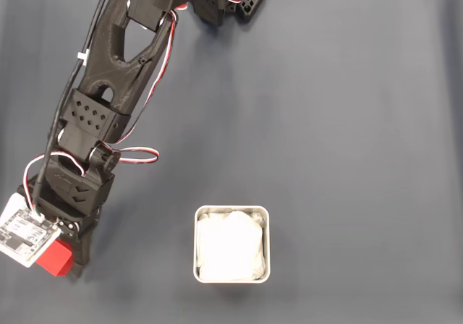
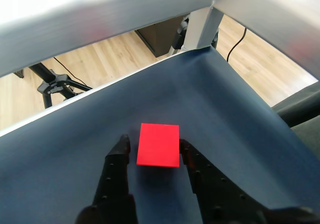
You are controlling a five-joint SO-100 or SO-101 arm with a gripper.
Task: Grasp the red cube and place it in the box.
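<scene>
Wrist view: one red cube point(image 2: 158, 145) between gripper point(image 2: 152, 146) fingers.

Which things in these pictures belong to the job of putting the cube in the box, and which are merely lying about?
Belonging to the job:
- red cube, between the fingers of the hand
- box, white lining inside

Merely there:
- dark table cover
- metal frame
- wooden floor
- tripod on that floor

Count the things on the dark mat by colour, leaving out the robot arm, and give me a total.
Red: 1, the red cube, between the jaws
Pale grey-white: 1, the box, with white lining
Total: 2
</scene>
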